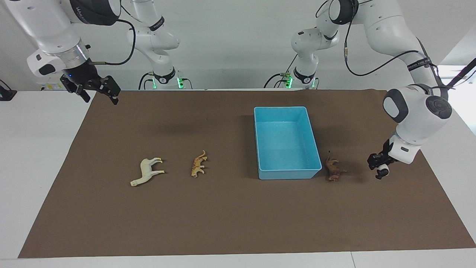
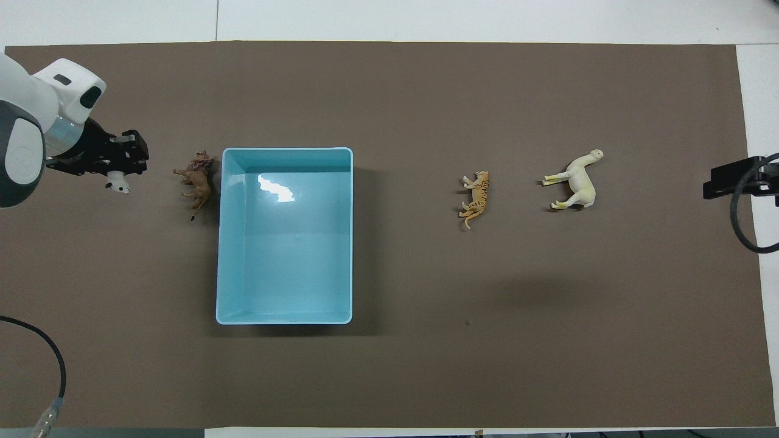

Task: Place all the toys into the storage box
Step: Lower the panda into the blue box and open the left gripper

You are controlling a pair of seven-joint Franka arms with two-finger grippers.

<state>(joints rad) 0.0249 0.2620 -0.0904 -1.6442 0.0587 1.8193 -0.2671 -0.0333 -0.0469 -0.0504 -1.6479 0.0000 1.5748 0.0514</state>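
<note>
Above the brown mat, left tool (image 1: 380,167) clenches the panda (image 1: 382,172), lifted; at 3 o'clock overhead, right tool (image 1: 97,89) waits, released; storage box (image 1: 260,141) holds nothing.

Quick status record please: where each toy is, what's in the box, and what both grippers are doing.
box: empty, light blue
panda: held in the left gripper, off the mat at the left arm's end
lion: on the mat beside the box, toward the left arm's end
cat: on the mat, toward the right arm's end
horse: on the mat beside the cat
right gripper: open, waiting raised over the mat's edge
toys boxed: none
</note>
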